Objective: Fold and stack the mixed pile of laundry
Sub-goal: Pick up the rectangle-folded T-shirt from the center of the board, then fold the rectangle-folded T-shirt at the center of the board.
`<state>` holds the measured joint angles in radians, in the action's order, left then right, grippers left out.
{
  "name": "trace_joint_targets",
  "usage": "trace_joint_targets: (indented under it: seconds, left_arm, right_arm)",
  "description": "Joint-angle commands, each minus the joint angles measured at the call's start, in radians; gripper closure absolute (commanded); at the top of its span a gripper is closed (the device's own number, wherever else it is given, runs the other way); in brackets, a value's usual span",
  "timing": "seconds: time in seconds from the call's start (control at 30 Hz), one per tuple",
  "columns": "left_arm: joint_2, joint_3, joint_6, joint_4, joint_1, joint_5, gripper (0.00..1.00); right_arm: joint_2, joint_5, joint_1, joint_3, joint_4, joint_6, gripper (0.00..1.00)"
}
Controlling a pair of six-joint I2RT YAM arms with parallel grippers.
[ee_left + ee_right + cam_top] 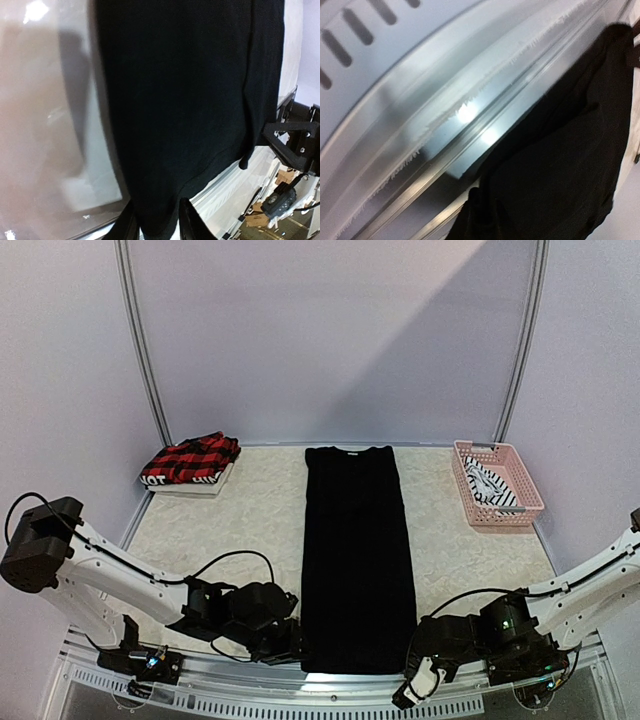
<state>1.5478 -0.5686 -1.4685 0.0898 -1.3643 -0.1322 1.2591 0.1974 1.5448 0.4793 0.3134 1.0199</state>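
The black T-shirt (355,560) lies folded into a long narrow strip down the middle of the table, its hem at the near edge. My left gripper (292,645) is at the hem's near left corner. In the left wrist view its jaws (157,201) are closing on the black T-shirt (180,100), with cloth filling the gap between them. My right gripper (413,680) is at the near right corner, over the table's metal rail. Its dark jaws (485,203) pinch a fold of the shirt (560,165). The red-and-black plaid piece (195,457) sits folded at the back left. The striped tank top (490,485) lies in the basket.
The pink perforated basket (520,475) stands at the back right. The plaid piece rests on a folded white item (205,485). The table's metal front rail (420,125) runs just under both grippers. Purple walls close the back and sides.
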Motion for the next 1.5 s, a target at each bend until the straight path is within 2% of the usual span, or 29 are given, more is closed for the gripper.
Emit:
trace_joint_targets:
  seconds: [0.0,0.07,0.13,0.17,0.43,0.97,1.47]
  left_arm:
    - [0.021,0.018,0.007,-0.123,-0.013,-0.013,0.79]
    - [0.018,0.004,0.026,-0.135,-0.008,-0.01,0.87]
    - [0.008,-0.013,0.055,-0.155,0.001,0.0,0.98]
    - [0.0,-0.024,0.071,-0.174,0.005,0.008,1.0]
    - [-0.098,-0.053,0.16,-0.256,0.075,0.08,1.0]
    - [-0.156,-0.205,0.394,-0.399,0.237,0.165,1.0]
    - [0.005,-0.371,0.619,-0.374,0.404,0.224,1.0]
  right_arm:
    - [0.022,0.034,0.0,0.004,0.099,-0.036,0.94]
    - [0.014,0.036,0.0,0.018,0.127,-0.054,1.0]
    - [-0.024,0.036,0.0,0.024,0.154,-0.064,1.0]
    - [-0.042,0.038,-0.001,0.023,0.166,-0.071,1.0]
    - [-0.151,0.05,-0.094,0.035,0.202,-0.094,1.0]
    - [-0.217,0.115,-0.31,0.094,0.126,-0.007,1.0]
    - [-0.077,0.152,-0.525,0.111,-0.202,0.157,1.0]
